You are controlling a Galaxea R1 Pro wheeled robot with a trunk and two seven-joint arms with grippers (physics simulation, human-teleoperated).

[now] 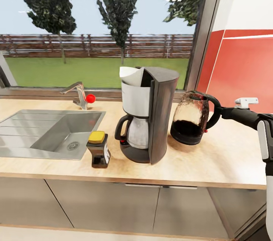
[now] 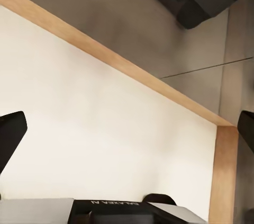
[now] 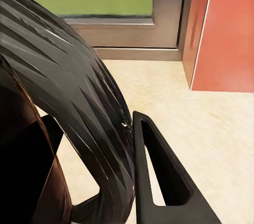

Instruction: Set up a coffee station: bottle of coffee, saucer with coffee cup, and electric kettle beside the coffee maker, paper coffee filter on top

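kettle step in progress, basically parked next to the machine already

right gripper (image 1: 222, 111) is clamped on the black handle of the electric kettle (image 1: 188, 119), which sits a bit tilted on the kitchen countertop (image 1: 227, 157) just beside the coffee maker (image 1: 149, 114). paper coffee filter (image 1: 132, 75) is on top, bottle of coffee (image 1: 99, 148) on its other side. next i'd guess: level it, let go, then saucer and cup. left gripper (image 2: 127, 139) fingers are spread, holding nothing.

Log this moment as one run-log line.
right gripper: at electric kettle handle | kettle: tilted, beside coffee maker | paper coffee filter: on maker | bottle of coffee: on kitchen countertop
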